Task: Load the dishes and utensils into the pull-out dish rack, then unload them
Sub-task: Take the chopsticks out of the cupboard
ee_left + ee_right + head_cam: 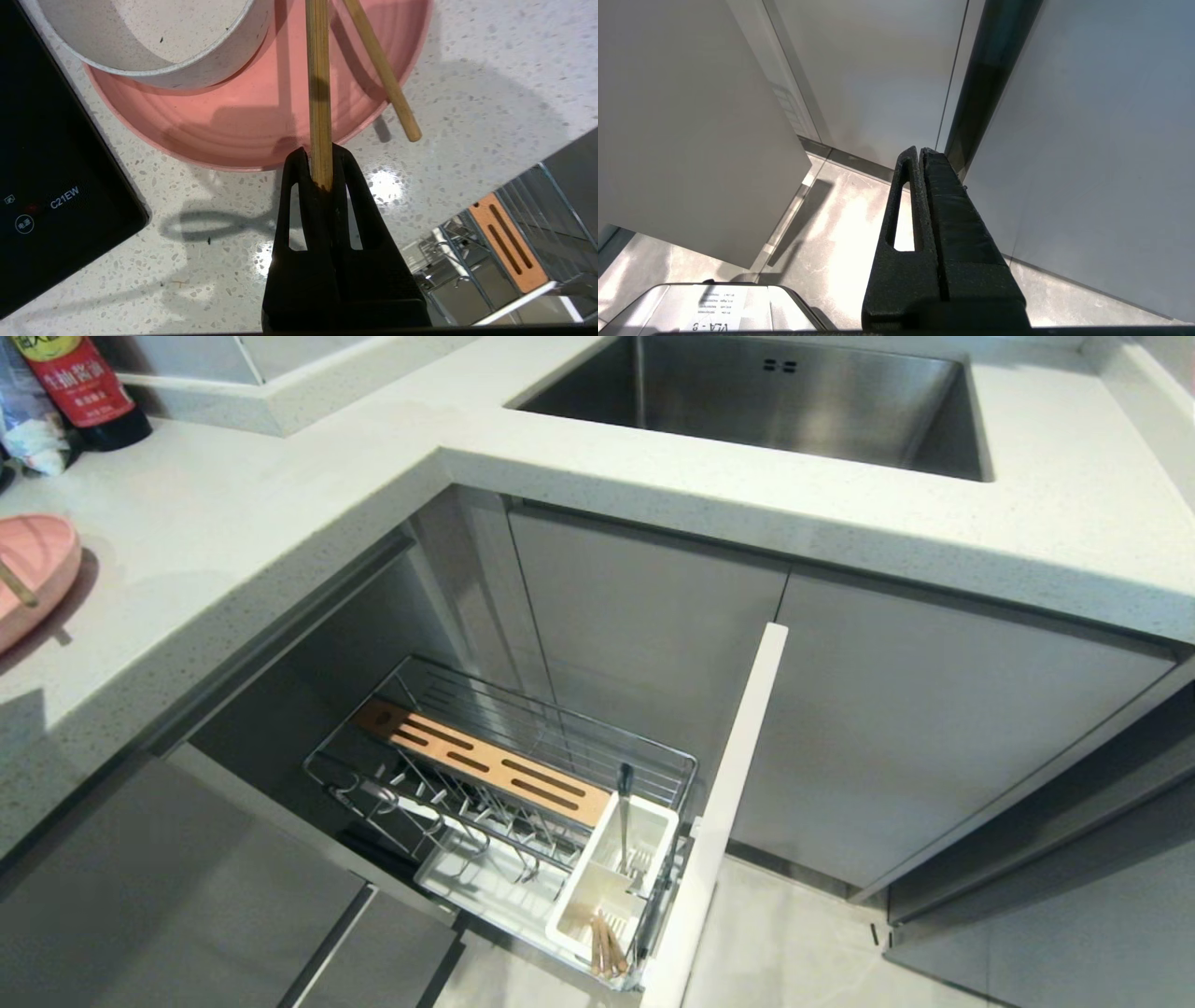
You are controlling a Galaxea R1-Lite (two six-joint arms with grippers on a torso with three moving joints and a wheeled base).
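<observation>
Left gripper (pixel 321 175): fingers pressed together on one wooden chopstick (pixel 318 84), pinching its near end. The stick runs away from the fingers across the pink plate (pixel 261 135). A second chopstick (pixel 383 70) lies slanted over the plate's rim, its end overhanging the speckled countertop (pixel 467 93). Cream speckled bowl (pixel 154 42) sits on the plate's far part. Black induction hob (pixel 51 154) just beside the plate.

Right gripper (pixel 920 156): fingers closed flat on each other, holding nothing, hanging low in front of grey cabinet doors (pixel 1087 140) above the floor.

Head view: pull-out dish rack (pixel 504 784) drawn out below the counter, wire slots without dishes. Slotted wooden strip (pixel 481 761) along its back. White utensil caddy (pixel 616 873) at the front end holds the fork (pixel 625 812) upright and more chopsticks (pixel 605 945). Steel sink (pixel 766 401) above. Plate edge at far left of the counter.
</observation>
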